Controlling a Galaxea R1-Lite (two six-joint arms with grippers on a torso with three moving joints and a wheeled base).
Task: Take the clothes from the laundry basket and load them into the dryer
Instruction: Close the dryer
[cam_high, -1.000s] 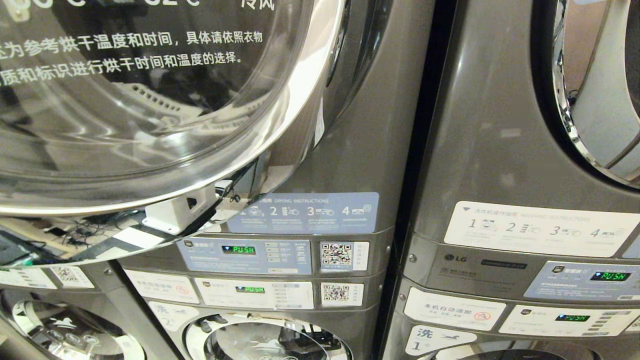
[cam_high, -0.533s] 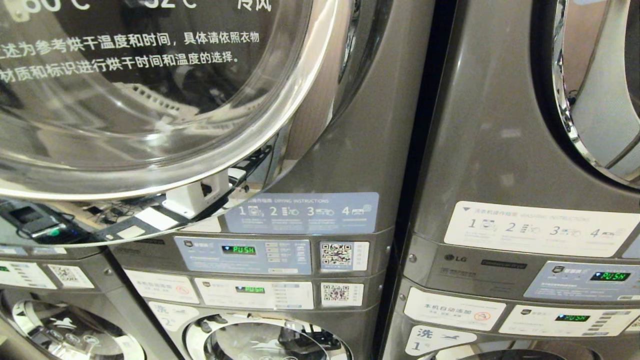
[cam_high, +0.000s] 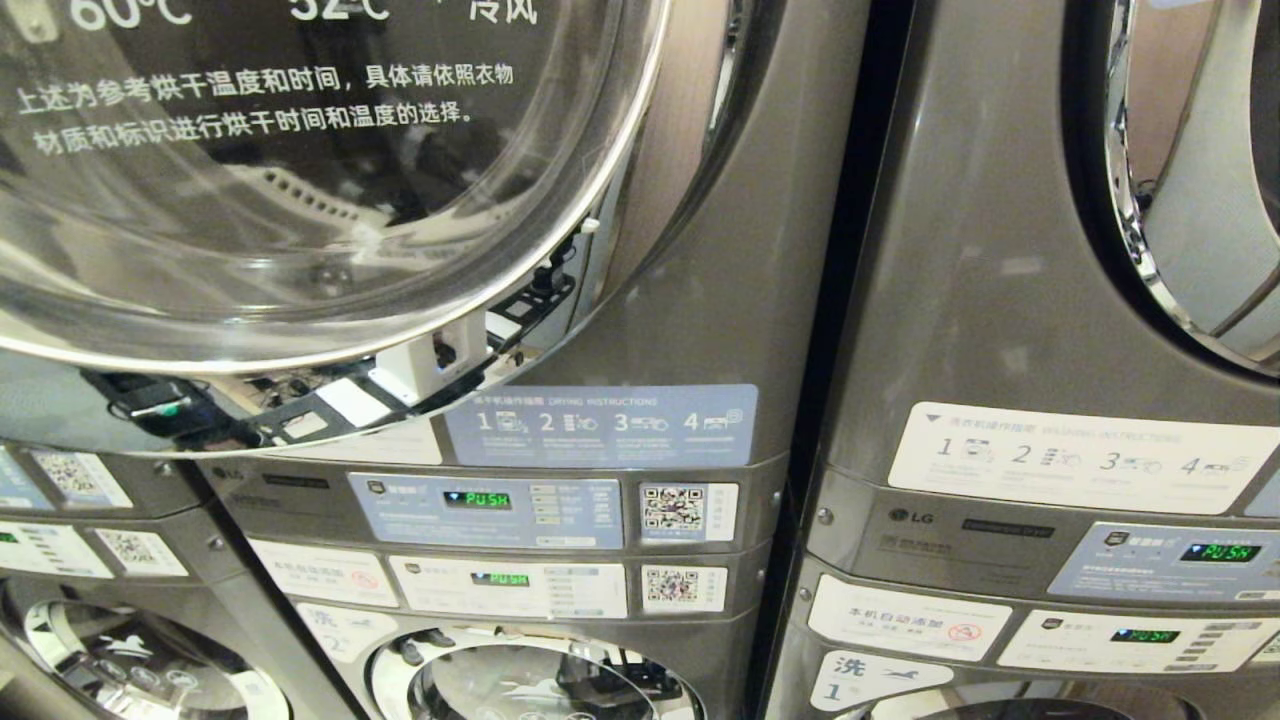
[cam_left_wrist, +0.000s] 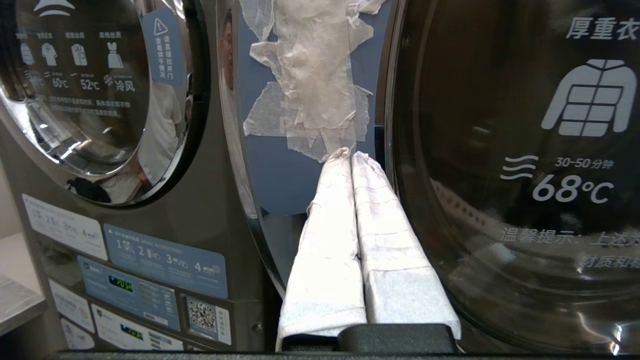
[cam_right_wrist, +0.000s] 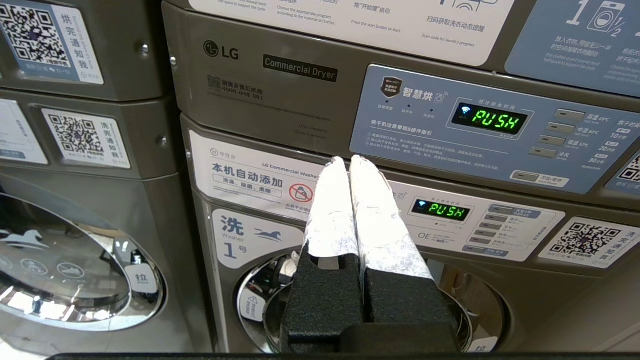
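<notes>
Dryer door (cam_high: 300, 200) stands ajar at ten o'clock; left gripper (cam_left_wrist: 348, 156), fingers pressed together and empty, noses its edge, and should push steadily along the rim; no clothes visible

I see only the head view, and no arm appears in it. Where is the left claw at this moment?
Observer: The left claw is shut and empty. Its tips are beside the rim of the glass dryer door.
Operator: And the right claw, is it holding any clothes?
Observer: No. The right claw is shut on nothing and points at the washer panel with the green PUSH display.
</notes>
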